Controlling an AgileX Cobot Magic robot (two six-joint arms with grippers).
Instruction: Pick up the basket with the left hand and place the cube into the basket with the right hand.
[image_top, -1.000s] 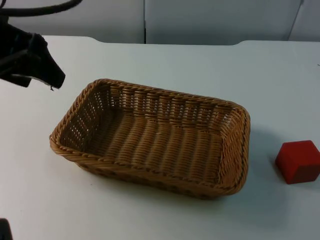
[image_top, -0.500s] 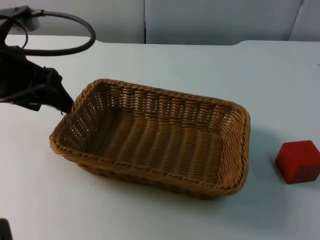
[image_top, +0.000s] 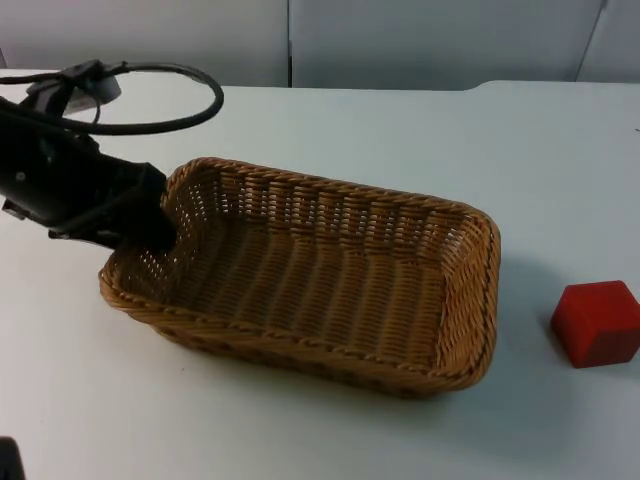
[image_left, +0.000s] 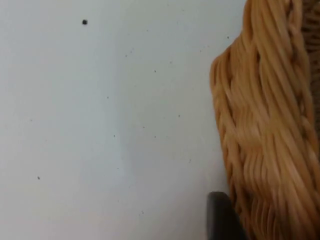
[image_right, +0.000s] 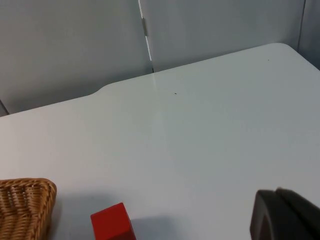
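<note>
Top view: left hand (image_top: 150, 225) at basket (image_top: 330, 290) rim.

One woven wicker basket (image_top: 310, 285) sits on the one white table (image_top: 330, 120); its rim also appears in the left wrist view (image_left: 270, 125), and a corner of it in the right wrist view (image_right: 22, 207). There is one red cube (image_top: 597, 323), which the right wrist view shows too (image_right: 112, 222). One grey partition wall (image_top: 400, 40) closes off the table's far edge, built of several panels.
</note>
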